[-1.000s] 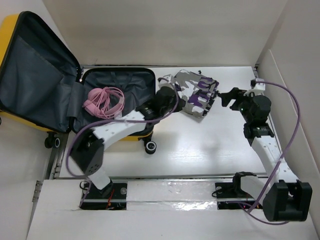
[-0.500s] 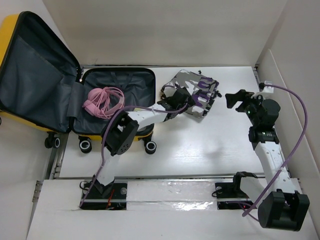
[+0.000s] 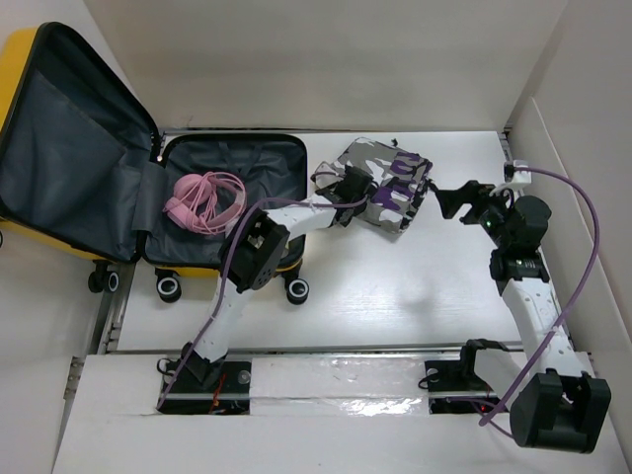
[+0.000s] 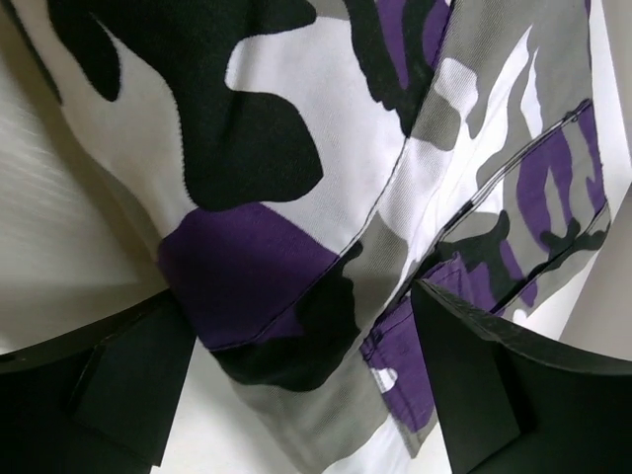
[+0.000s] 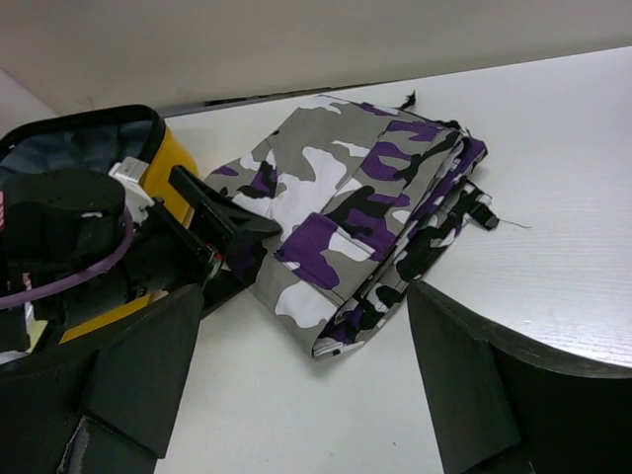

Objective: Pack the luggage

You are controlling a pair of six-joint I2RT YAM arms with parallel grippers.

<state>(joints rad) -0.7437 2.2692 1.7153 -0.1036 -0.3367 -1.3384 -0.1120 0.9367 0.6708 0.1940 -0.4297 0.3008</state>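
The luggage (image 3: pixel 232 158), a yellow suitcase, lies open at the left with its lid (image 3: pixel 69 138) raised and a pink strappy item (image 3: pixel 204 202) in the grey-lined base. A folded garment in grey, white, black and purple camouflage (image 3: pixel 390 186) rests on the table to its right. My left gripper (image 3: pixel 341 188) is at the garment's left edge. In the left wrist view my left gripper (image 4: pixel 296 336) is open, its fingers either side of the garment (image 4: pixel 326 148). My right gripper (image 3: pixel 456 200) hangs open just right of the garment, holding nothing. In the right wrist view my right gripper (image 5: pixel 301 355) faces the garment (image 5: pixel 365 197).
The luggage's caster wheels (image 3: pixel 296 290) stand at its near side. A white wall (image 3: pixel 583 148) closes the right side and another the back. A metal rail (image 3: pixel 326 348) runs along the near table edge above the arm bases. The luggage's yellow shell (image 5: pixel 176 158) shows in the right wrist view.
My left gripper has gone from shut to open at the garment's left edge, and its arm has stretched out further. My right gripper has shifted slightly to the right.
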